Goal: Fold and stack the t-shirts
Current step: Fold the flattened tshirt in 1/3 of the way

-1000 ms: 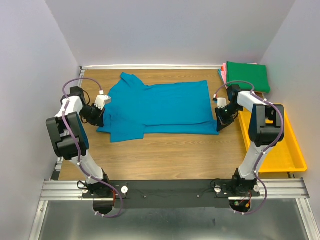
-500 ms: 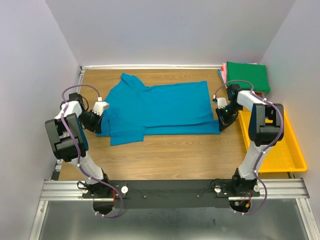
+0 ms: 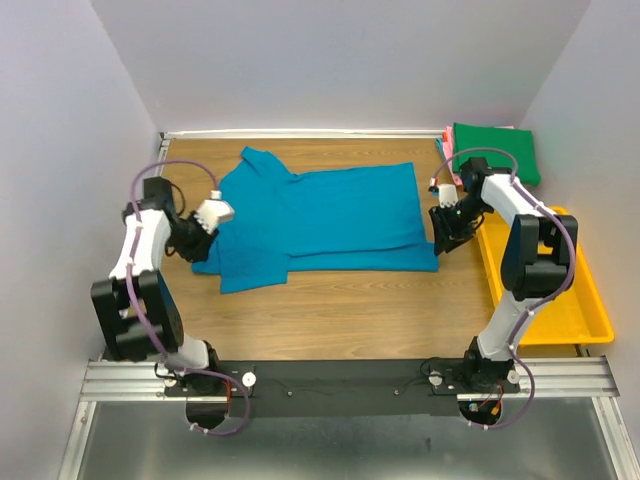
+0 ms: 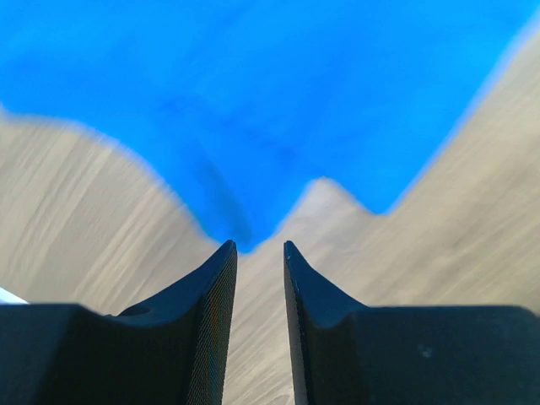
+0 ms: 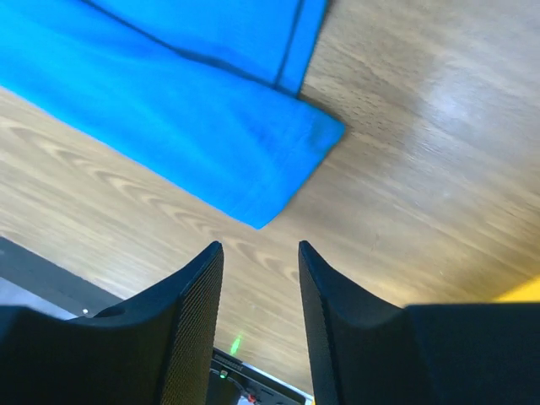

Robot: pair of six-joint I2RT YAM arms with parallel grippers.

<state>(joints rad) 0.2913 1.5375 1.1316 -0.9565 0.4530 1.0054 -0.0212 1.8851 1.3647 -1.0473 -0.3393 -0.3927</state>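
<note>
**Top external view.** While neither arm holds anything, the teal-blue t-shirt [image 3: 330,215] lies spread on the table [image 3: 330,300]. Its long axis runs left to right, with the sleeves to the left and the hem to the right. The left gripper [image 3: 200,238] stands at the shirt's left edge, beside the near sleeve. The right gripper [image 3: 442,240] stands at the near right hem corner. Each arm is thus the nearer one to its own end of the cloth. The dark green t-shirt [image 3: 497,152] sits folded in the far right corner, well apart from the teal one and beyond the yellow tray [image 3: 590,325].

**Left wrist view.** The fingers [image 4: 215,329] are parted by a narrow gap with nothing between them. The blurred blue cloth lies ahead of the tips, its edge dipping in a notch just off them. The tips are clear of it.

**Right wrist view.** The fingers [image 5: 198,329] are spread somewhat wider and are also empty. The hem corner lies just ahead of the tips and slightly to their left, two layers showing, with bare wood on either side.

**Reading.** Both grippers have just opened and lifted off the cloth, so each has probably just let go of the edge directly before it.
</note>
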